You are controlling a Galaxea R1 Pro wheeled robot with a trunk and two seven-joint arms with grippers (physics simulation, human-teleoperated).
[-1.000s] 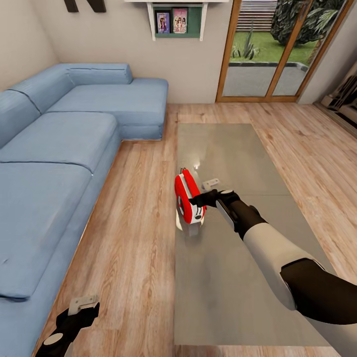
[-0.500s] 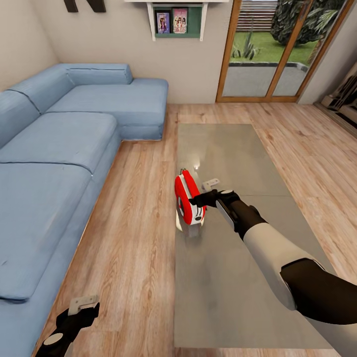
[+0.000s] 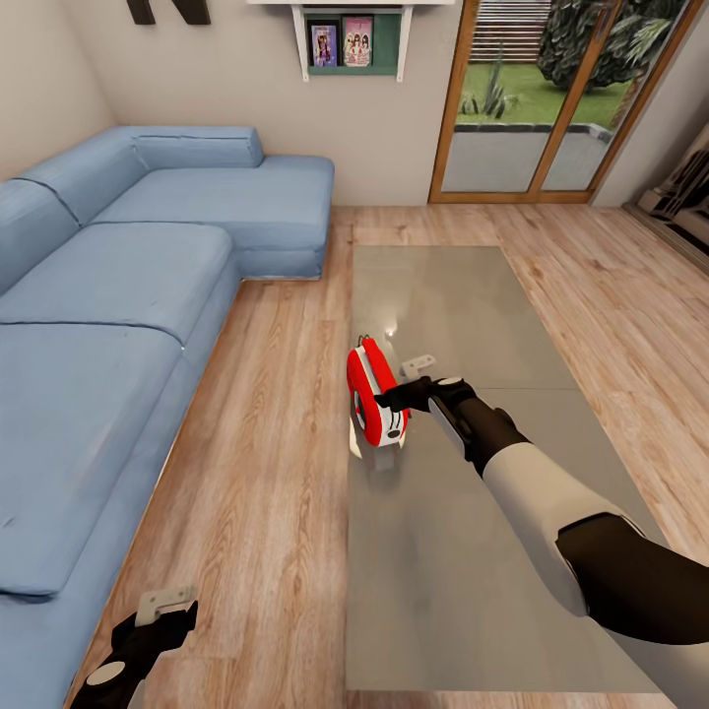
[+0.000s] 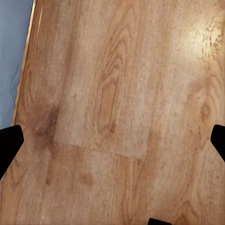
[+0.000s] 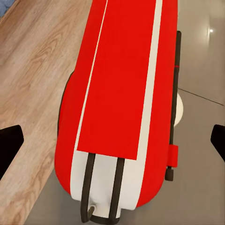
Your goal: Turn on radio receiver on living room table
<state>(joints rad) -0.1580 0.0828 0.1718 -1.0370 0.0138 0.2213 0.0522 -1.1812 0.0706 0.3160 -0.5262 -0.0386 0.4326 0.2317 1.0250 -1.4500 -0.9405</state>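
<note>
Step in hand: right pincer at the radio, switch contact pending.

Left pincer [image 3: 148, 630] hangs open, empty, above the floor. Radio receiver [image 3: 374, 406] stands at the bench [image 3: 463, 551] left edge; right pincer [image 3: 396, 397], spread wide, is over it; next, press its control.

**Colours and patterns in the living room**

The radio [image 3: 375, 407] is bright red with white trim; the right wrist view shows a red centre panel edged by white stripes, and a thin black handle [image 5: 101, 197]. The table [image 3: 463, 551] has a glossy grey-brown top with pale glints. The floor [image 3: 266, 473] is light wood planking with darker brown grain swirls and knots. The sofa [image 3: 108, 305] is plain blue. The walls [image 3: 246, 79] are beige, with dark lettering [image 3: 167, 10]. The shelf [image 3: 350, 39] is white with a green back. The door frames [image 3: 581, 98] are warm brown wood. The right arm [image 3: 551, 512] is white and black; both grippers are black, left [image 3: 148, 630], right [image 3: 409, 389].
</note>
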